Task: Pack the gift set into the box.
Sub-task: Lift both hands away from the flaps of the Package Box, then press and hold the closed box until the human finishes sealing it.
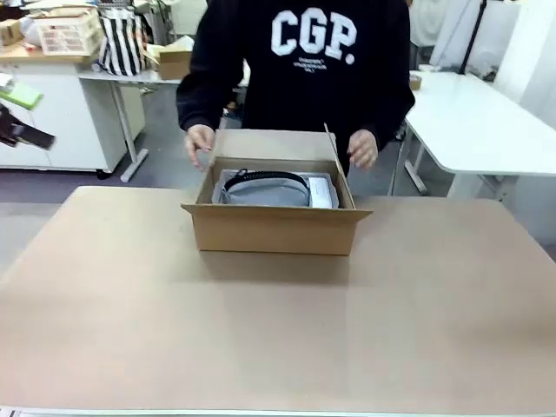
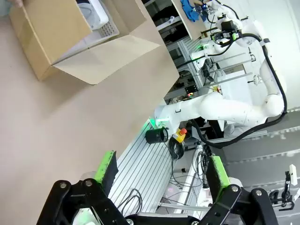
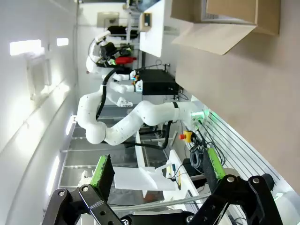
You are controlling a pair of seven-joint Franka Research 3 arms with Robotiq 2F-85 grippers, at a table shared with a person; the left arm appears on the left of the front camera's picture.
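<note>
Two open-fingered, empty grippers: the left gripper and right gripper hang well back from the box. Ahead of them the gift set lies inside it, a person's hand at one far corner, another hand at the other. Flaps likely next: press them down squarely.
</note>
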